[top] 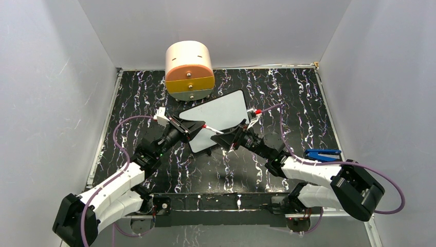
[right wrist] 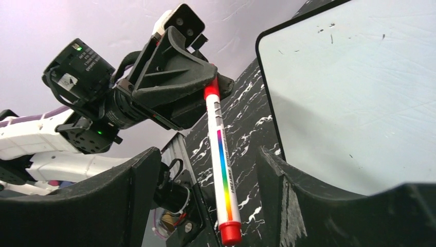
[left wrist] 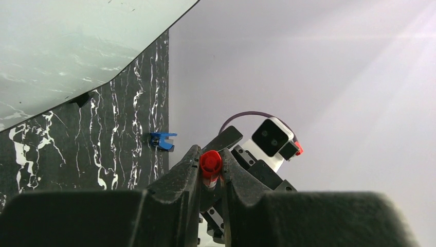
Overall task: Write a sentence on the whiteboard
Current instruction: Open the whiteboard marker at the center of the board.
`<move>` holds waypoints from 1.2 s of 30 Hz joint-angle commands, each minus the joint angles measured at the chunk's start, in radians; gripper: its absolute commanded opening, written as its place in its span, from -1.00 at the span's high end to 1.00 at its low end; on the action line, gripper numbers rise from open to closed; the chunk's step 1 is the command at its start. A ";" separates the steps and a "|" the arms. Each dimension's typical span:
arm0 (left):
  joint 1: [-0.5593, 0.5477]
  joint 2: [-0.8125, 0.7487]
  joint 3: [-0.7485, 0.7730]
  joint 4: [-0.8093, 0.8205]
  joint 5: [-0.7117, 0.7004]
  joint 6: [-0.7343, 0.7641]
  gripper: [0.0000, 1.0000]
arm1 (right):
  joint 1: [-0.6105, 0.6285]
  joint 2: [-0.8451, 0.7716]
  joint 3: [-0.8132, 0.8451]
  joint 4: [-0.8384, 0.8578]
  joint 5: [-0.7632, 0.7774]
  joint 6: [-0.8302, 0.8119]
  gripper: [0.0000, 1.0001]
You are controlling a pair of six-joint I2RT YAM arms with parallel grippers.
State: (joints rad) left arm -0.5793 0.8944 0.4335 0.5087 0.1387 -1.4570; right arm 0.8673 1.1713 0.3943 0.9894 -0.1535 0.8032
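Observation:
The whiteboard (top: 216, 117) lies tilted on the black marbled table, below the round drawer unit. Its face (right wrist: 349, 87) is blank apart from tiny specks, and no sentence is written yet. My left gripper (top: 201, 125) hovers over the board's near left edge, shut on the red end (left wrist: 211, 162) of a marker. The marker (right wrist: 222, 164) is white with a rainbow stripe and a red cap (right wrist: 230, 232). It reaches down between the fingers of my right gripper (right wrist: 206, 154). That gripper is open, with a gap on each side of the marker.
A round beige drawer unit (top: 188, 70) with orange and yellow drawer fronts stands at the back. A blue clip-like piece (top: 322, 153) lies at the table's right side. Grey walls close in the left, right and back.

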 commanded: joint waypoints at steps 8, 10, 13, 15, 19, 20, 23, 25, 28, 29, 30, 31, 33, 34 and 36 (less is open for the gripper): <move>-0.011 0.012 -0.009 0.059 0.009 -0.013 1.00 | 0.006 -0.003 0.053 0.139 -0.010 0.021 -0.27; -0.013 0.012 -0.009 0.059 0.012 -0.013 1.00 | 0.007 -0.010 0.049 0.136 -0.004 0.021 -0.22; -0.013 0.012 -0.009 0.060 0.011 -0.008 1.00 | 0.006 -0.018 0.054 0.116 -0.001 0.014 -0.16; -0.013 0.012 -0.009 0.059 0.011 -0.006 1.00 | 0.006 -0.020 0.054 0.114 -0.005 0.014 -0.10; -0.013 0.015 -0.001 0.058 0.017 0.006 1.00 | 0.006 -0.018 0.054 0.109 -0.012 0.012 0.03; -0.013 0.016 0.000 0.057 0.019 0.008 1.00 | 0.007 -0.019 0.053 0.108 -0.011 0.012 0.06; -0.013 0.019 0.003 0.049 0.024 0.014 1.00 | 0.007 -0.023 0.048 0.107 -0.012 0.013 0.11; -0.013 0.022 0.007 0.043 0.029 0.015 1.00 | 0.006 -0.027 0.045 0.106 -0.011 0.012 0.11; -0.013 0.024 0.012 0.040 0.033 0.013 1.00 | 0.006 -0.037 0.043 0.101 -0.007 0.008 0.14; -0.013 0.027 0.016 0.039 0.036 0.017 1.00 | 0.006 -0.040 0.044 0.095 -0.006 0.006 0.16; -0.013 0.029 0.022 0.034 0.040 0.021 1.00 | 0.006 -0.042 0.044 0.091 -0.003 0.004 0.17; -0.013 0.032 0.029 0.030 0.045 0.027 1.00 | 0.006 -0.045 0.042 0.090 0.001 0.002 0.18; -0.013 0.038 0.040 0.021 0.053 0.038 1.00 | 0.006 -0.050 0.039 0.085 0.009 0.000 0.19; -0.013 0.040 0.044 0.017 0.055 0.043 1.00 | 0.007 -0.051 0.038 0.083 0.011 -0.001 0.20; -0.013 0.041 0.047 0.011 0.056 0.049 1.00 | 0.006 -0.054 0.038 0.078 0.014 -0.004 0.23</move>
State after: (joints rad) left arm -0.5865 0.9276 0.4431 0.5446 0.1734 -1.4559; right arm 0.8669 1.1522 0.4030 0.9951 -0.1513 0.8120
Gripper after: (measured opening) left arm 0.142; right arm 0.399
